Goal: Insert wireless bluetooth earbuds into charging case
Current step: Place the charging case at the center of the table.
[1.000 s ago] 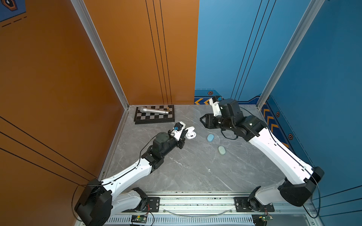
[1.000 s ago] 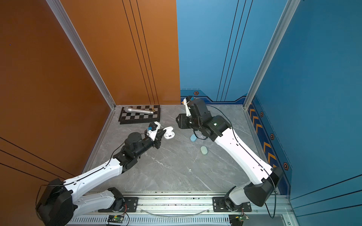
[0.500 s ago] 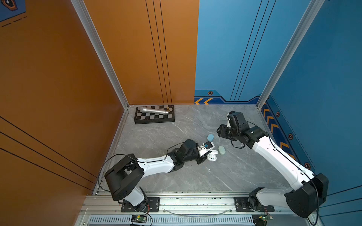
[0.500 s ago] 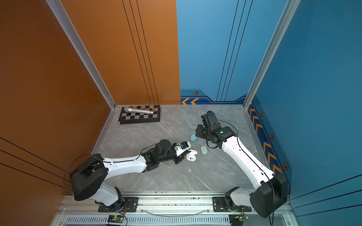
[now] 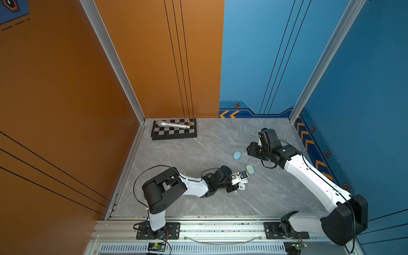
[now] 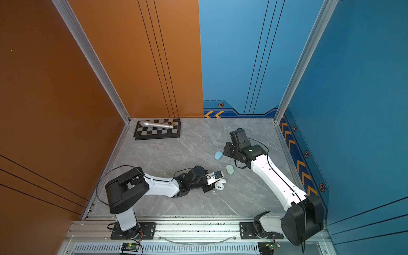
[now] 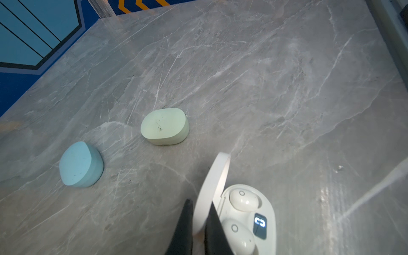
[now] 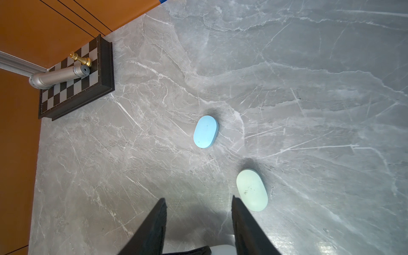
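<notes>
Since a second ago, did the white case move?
Yes. The white case, pinched by the left gripper, moved from beside the blue case toward the robot's bases, past the green case.

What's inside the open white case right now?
Two white earbuds seated in the white case, beside a lit display. The wells beneath them are covered; the left hand pinches the raised lid.

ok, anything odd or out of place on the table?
A silver metal microphone lies across the black-and-white chessboard in the far corner, beside a lone gold chess piece: unrelated clutter. The mint green oval case has dark specks on its lid.
</notes>
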Controlling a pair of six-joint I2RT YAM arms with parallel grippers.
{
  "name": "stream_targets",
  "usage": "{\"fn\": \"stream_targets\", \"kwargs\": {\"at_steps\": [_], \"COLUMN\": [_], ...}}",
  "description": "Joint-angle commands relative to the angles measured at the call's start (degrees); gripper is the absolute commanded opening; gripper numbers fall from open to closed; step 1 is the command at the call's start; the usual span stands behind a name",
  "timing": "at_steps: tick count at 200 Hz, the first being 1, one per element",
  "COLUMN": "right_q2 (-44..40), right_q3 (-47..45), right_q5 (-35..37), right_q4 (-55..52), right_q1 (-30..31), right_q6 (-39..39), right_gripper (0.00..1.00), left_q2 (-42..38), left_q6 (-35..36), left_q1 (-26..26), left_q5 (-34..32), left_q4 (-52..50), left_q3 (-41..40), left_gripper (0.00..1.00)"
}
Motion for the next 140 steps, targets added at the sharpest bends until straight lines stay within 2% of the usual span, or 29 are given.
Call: {"fn": "stream_targets", "kwargs": {"at_steps": [1, 30, 44, 60, 89, 125, 140], "right_q2": [-1.23, -1.62, -2.21, -2.88, -4.08, -5.17, -5.14], "right_q3": [-1.61, -3.09, -4.46, -6.00, -8.19, -10.03, -10.08], "right_q5": [-2.25, -3.72, -4.42, -5.55, -6.41, -6.23, -4.79], "right_q4": [1.78, 1.96, 2.06, 2.11, 2.05, 2.21, 2.01], "right_q1": [-1.21, -2.52, -3.25, -4.39, -5.99, -6.12, -4.98], "right_q6": [1.95, 2.48, 2.77, 3.77, 3.98, 2.12, 0.10], "right_gripper": [0.51, 0.52, 0.54, 0.55, 0.55, 0.66, 0.69], "left_q2": [1.57, 2.16, 2.08, 1.93, 0.55, -6.24, -12.57], "left_q6": [-1.53, -2.26, -2.54, -2.97, -5.35, -9.26, -9.56], "left_q1": [-0.38, -0.42, -0.27, -0.25, 0.11, 1.17, 1.31], "left_q5": [-3.37, -4.08, -4.23, -4.58, -7.31, -12.94, -17.25], "left_q4": [2.58, 2.58, 2.58, 2.58, 3.25, 4.43, 4.35], "left_q3": [2.14, 2.63, 2.56, 2.52, 2.00, -0.97, -3.14], "left_gripper": [0.00, 0.04, 0.14, 0.16, 0.29, 0.43, 0.58]}}
